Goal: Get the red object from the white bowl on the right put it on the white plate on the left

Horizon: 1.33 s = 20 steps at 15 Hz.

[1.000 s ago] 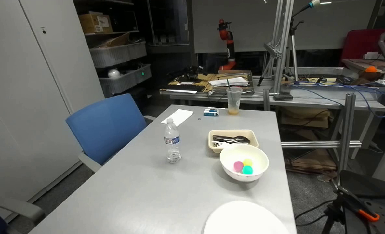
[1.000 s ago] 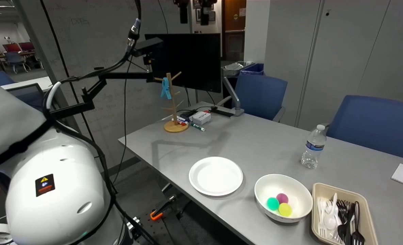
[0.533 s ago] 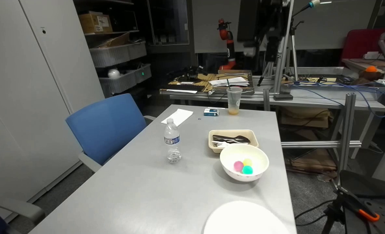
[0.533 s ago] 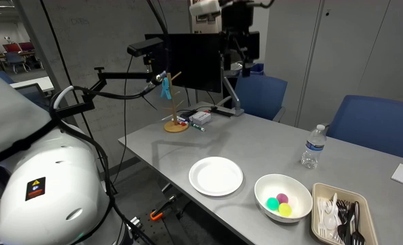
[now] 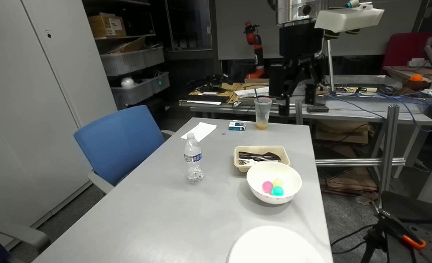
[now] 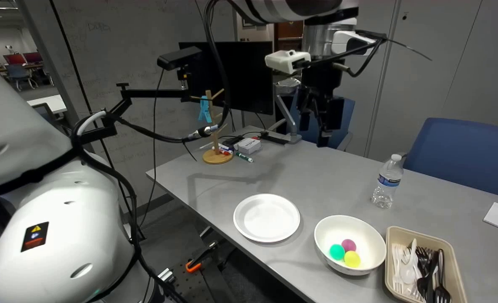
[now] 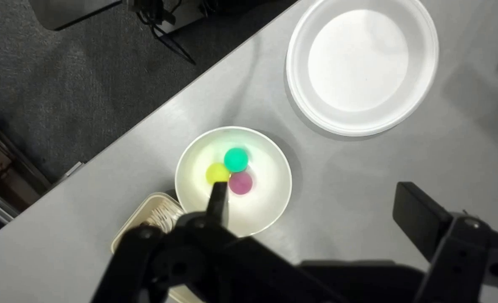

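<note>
One small magenta ball, the target, lies in the round white bowl near one long edge of the grey worktop, against a green ball and a yellow ball. The black two-fingered pincer hangs spread and empty, off-centre from the bowl. Advised: centre over the target, angle the fingers clear of its neighbours, descend inside the rim; the flat round white plate lies along that edge
</note>
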{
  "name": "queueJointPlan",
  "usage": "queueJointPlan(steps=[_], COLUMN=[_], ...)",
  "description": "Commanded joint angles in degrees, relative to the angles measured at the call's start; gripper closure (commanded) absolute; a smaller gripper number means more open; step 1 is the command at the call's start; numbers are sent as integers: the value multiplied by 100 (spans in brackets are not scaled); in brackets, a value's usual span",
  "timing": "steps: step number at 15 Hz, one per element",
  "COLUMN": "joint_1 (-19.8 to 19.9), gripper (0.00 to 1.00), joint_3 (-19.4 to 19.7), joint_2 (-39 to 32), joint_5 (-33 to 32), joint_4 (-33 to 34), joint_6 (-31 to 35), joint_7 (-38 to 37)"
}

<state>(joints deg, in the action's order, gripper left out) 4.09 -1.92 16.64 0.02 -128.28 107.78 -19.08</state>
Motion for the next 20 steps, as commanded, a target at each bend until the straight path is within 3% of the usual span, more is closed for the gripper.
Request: queueJointPlan(steps=[1, 5, 16, 20], joint_1=[-32, -23, 145, 191], gripper=[0, 0, 0, 0], joint_3=[26, 46, 466, 674], joint_2=[0, -109, -1471, -2079], joint_5=[-8, -16, -147, -95], joint_4=[11, 51, -279, -156], joint_6=[-13, -26, 2096, 2068], joint_7=[-20, 32, 40, 14])
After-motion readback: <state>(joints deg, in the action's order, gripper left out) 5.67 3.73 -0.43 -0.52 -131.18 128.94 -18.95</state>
